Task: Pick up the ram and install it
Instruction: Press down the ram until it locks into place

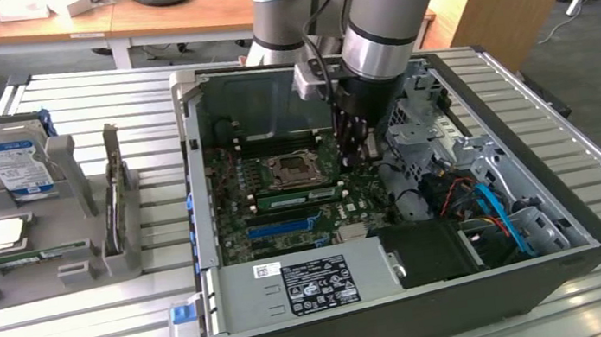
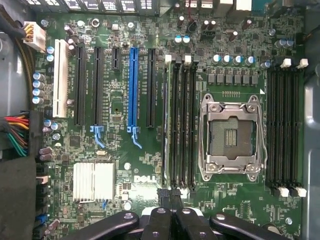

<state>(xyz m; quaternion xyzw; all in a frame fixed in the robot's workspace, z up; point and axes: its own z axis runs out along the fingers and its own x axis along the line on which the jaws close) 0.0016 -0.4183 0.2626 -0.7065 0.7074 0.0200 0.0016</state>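
One ram (image 2: 165,125) stood on edge in the memory slot farthest from the CPU socket (image 2: 231,135), long axis along the slot; fingers (image 2: 174,200), pinched shut and apparently empty, sat over one end.

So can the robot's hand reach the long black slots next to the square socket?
Probably yes. The hand is right at the end of the slots beside the socket, inside the open case, and nothing sits between them.
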